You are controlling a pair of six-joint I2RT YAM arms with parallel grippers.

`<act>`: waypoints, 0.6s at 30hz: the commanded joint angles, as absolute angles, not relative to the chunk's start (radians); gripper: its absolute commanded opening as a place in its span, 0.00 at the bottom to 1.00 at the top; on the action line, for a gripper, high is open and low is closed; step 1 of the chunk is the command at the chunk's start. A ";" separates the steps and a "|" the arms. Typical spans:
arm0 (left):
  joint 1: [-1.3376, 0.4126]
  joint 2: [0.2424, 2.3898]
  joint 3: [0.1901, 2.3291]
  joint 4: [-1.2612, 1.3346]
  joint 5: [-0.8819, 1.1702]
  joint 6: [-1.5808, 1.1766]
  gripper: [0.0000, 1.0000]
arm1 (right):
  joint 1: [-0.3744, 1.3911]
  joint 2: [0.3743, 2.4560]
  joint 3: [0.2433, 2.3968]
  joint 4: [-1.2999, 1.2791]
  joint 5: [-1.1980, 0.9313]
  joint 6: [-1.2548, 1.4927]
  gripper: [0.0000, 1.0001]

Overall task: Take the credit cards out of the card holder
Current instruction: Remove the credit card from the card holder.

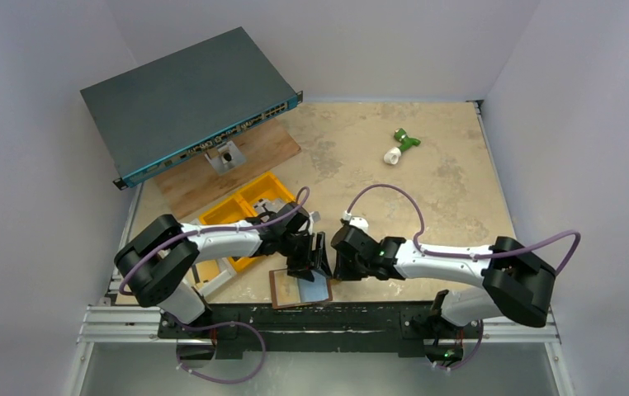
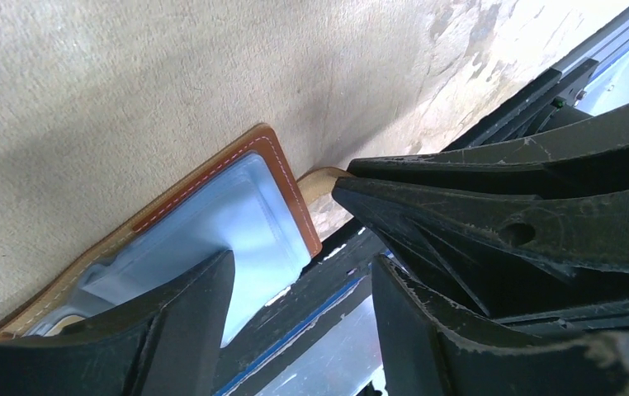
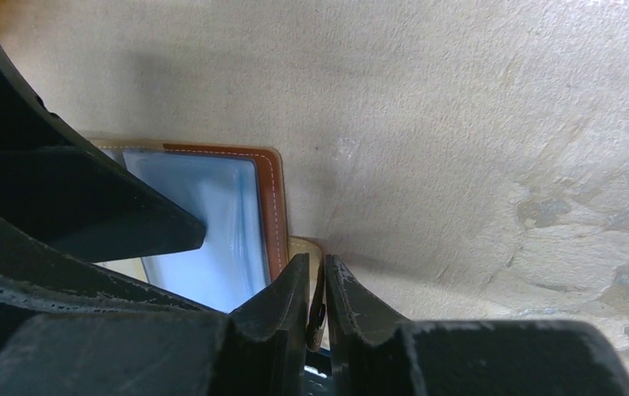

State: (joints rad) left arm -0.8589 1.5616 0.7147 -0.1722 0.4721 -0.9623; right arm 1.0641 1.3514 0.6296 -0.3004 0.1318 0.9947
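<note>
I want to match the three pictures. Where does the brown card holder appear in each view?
Top external: card holder at bottom centre, on the table's near edge.
Left wrist: lower left, its brown corner near centre.
Right wrist: left of centre, low.
Shared landmark: its pale snap tab, in both wrist views.

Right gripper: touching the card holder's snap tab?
Touching. Right wrist view shows the right gripper pinched shut on the snap tab beside the card holder.
</note>
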 commanded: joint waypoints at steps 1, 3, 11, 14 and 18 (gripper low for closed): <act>-0.862 1.544 0.752 -0.182 0.448 -0.944 0.64 | 1.063 1.323 0.666 -0.337 0.150 0.999 0.13; -0.862 1.533 0.764 -0.198 0.444 -0.934 0.66 | 1.063 1.316 0.675 -0.350 0.158 0.996 0.13; -0.862 1.504 0.804 -0.240 0.442 -0.910 0.71 | 1.063 1.232 0.708 -0.427 0.195 0.999 0.17; -0.862 1.497 0.816 -0.250 0.444 -0.902 0.74 | 1.063 1.201 0.717 -0.452 0.209 1.003 0.20; -0.862 1.492 0.825 -0.260 0.443 -0.899 0.74 | 1.063 1.174 0.733 -0.484 0.221 1.002 0.21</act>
State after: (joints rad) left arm -0.8589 1.5265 0.7856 -0.2447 0.4484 -0.9237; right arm 1.0641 1.2083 0.6800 -0.4355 0.1722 0.9947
